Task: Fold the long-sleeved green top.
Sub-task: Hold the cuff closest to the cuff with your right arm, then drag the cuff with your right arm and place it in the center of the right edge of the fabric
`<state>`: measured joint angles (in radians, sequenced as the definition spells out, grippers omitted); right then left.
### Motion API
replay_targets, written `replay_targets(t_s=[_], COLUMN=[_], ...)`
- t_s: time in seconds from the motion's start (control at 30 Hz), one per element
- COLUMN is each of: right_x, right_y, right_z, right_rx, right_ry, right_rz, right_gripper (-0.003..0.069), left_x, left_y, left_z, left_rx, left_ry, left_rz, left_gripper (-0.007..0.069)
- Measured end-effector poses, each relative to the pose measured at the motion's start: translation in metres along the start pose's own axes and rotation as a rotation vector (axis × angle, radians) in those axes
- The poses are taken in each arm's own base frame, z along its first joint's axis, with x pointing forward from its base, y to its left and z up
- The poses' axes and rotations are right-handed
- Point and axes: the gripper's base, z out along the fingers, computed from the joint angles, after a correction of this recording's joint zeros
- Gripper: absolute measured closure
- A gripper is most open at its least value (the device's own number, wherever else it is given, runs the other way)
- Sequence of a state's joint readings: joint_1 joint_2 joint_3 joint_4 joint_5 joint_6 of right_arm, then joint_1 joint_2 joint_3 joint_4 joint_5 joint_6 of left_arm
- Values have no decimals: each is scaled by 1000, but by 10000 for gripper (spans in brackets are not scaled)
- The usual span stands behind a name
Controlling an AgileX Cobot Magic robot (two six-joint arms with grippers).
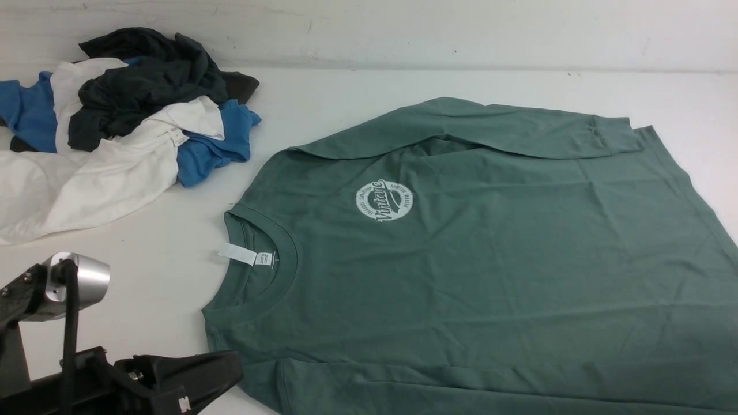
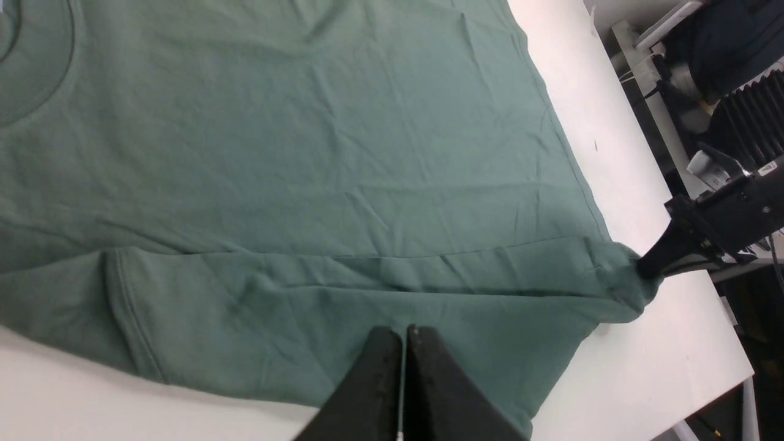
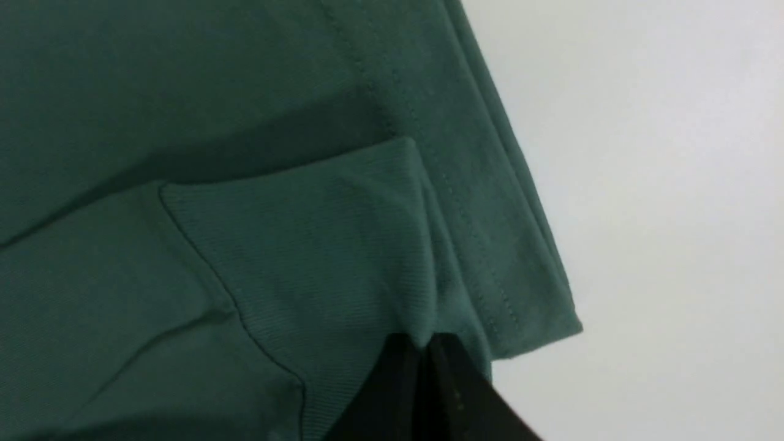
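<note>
Flat on tabletop (image 1: 173, 276): green long-sleeved top (image 1: 490, 259); right hand (image 3: 425, 343) pinched shut on cuff (image 3: 318, 245); left hand (image 2: 404, 334) closed, empty. Lift cuff low, avoid dragging body.

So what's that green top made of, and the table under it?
The green long-sleeved top looks like soft, matte knit jersey, probably cotton: it creases finely and its cuff is ribbed. The table seems smooth, hard white laminate with a faint sheen, though that's a guess.

Sage-green top (image 1: 490, 242) bears white round logo (image 1: 384, 200).
</note>
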<state>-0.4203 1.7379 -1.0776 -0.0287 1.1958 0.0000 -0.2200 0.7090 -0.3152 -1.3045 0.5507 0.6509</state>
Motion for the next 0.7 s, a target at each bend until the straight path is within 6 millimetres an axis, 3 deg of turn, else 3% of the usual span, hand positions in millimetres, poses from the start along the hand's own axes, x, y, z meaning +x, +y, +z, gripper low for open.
replay_targets(t_s=[0.1,0.23,0.33,0.53,0.63,0.7], right_x=[11,23,25,7,-12,-23], right_y=[7,29,60,106,119,123], right_z=[-28,-82,-136,-217,-244,-245], right_rx=[4,4,-4,1,-3,-1], right_ry=[-90,-269,-450,-799,-946,-968], right_rz=[-23,-105,-248,-402,-415,-416], right_gripper=[662,663,663,663,663,663], left_x=[0,0,-3,-18,-32,-37], left_y=[0,0,2,-5,-18,-23], left_z=[0,0,0,-3,-7,-9], left_rx=[0,-2,-23,-30,-4,5], left_ry=[0,-3,-30,-102,-142,-156], left_rz=[0,1,2,24,59,75], left_gripper=[625,625,625,625,625,625])
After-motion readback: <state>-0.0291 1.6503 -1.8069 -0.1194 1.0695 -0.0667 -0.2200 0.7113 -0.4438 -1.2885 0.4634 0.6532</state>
